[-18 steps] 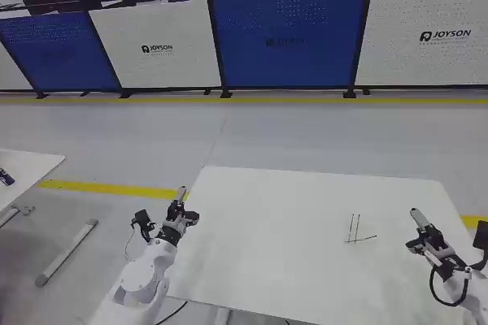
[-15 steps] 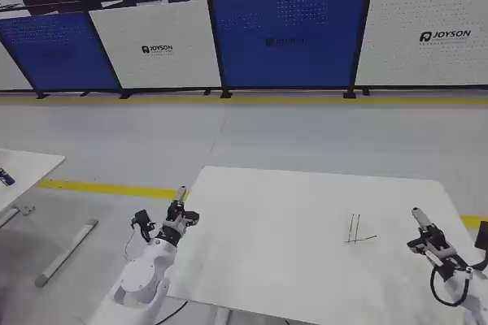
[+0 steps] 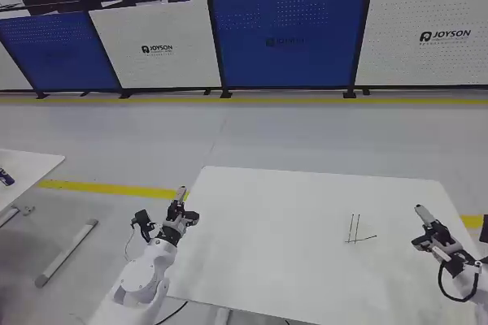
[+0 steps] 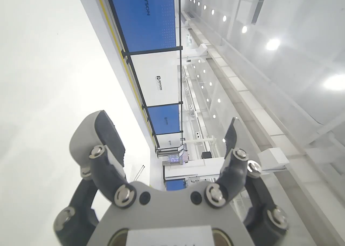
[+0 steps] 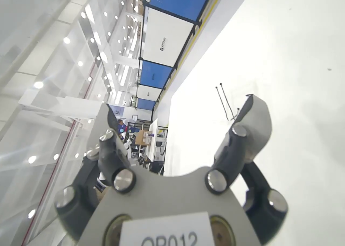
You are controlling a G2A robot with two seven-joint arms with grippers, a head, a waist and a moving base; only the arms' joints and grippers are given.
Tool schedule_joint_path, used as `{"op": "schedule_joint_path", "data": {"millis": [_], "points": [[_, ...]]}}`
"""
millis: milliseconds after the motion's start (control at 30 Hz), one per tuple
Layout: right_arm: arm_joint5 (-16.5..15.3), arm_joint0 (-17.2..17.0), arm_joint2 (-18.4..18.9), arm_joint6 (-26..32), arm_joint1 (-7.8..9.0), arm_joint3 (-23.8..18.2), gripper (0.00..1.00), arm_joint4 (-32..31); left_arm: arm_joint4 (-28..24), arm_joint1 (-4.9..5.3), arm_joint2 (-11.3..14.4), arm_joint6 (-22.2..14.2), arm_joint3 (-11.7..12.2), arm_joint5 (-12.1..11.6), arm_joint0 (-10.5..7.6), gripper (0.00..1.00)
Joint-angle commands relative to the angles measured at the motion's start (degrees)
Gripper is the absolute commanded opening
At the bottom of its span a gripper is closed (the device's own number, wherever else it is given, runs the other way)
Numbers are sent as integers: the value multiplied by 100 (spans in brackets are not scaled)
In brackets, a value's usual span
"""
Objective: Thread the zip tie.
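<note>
I find three thin black plastic zip ties (image 3: 355, 229) lying flat on the white rectangular bench (image 3: 293, 252), on its right half. Two lie side by side, nearly parallel. The third lies slanted across their near ends, and I cannot tell whether it touches them. No tie is threaded or held.

My left hand (image 3: 180, 194) sits at the left edge of the bench, near the far corner and well apart from the ties. In its wrist view, the left hand (image 4: 167, 128) has its fingers spread wide with nothing between them, and the ties (image 4: 140, 170) appear far off across the bench.

My right hand (image 3: 420, 213) sits at the right edge, nearer the ties but clear of them. In its wrist view, the right hand (image 5: 179, 106) is likewise spread wide and holds nothing, with the ties (image 5: 223, 101) on the bench beyond its fingers.

A yellow floor line (image 3: 106, 188) runs past the far side of the bench.
</note>
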Motion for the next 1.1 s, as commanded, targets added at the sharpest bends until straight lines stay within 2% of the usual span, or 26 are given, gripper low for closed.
{"op": "schedule_joint_path", "data": {"millis": [0, 167, 233, 267, 800, 867, 1000, 1067], "points": [[42, 189, -15, 856, 43, 107, 100, -268, 0, 0, 0, 0, 0, 0, 0, 100], [125, 736, -426, 1987, 139, 575, 100, -946, 0, 0, 0, 0, 0, 0, 0, 100], [77, 967, -559, 2265, 158, 765, 100, -1053, 0, 0, 0, 0, 0, 0, 0, 100], [53, 1053, -588, 2168, 159, 841, 100, -1095, 0, 0, 0, 0, 0, 0, 0, 100], [7, 1088, -582, 2161, 163, 796, 100, -1124, 0, 0, 0, 0, 0, 0, 0, 100], [-235, 1262, -643, 2427, 196, 836, 100, -1305, 0, 0, 0, 0, 0, 0, 0, 100], [-254, 1634, -857, 2661, 234, 1071, 100, -1731, 0, 0, 0, 0, 0, 0, 0, 100], [-237, 1852, -1111, 2797, 231, 1249, 100, -1945, 0, 0, 0, 0, 0, 0, 0, 100]]}}
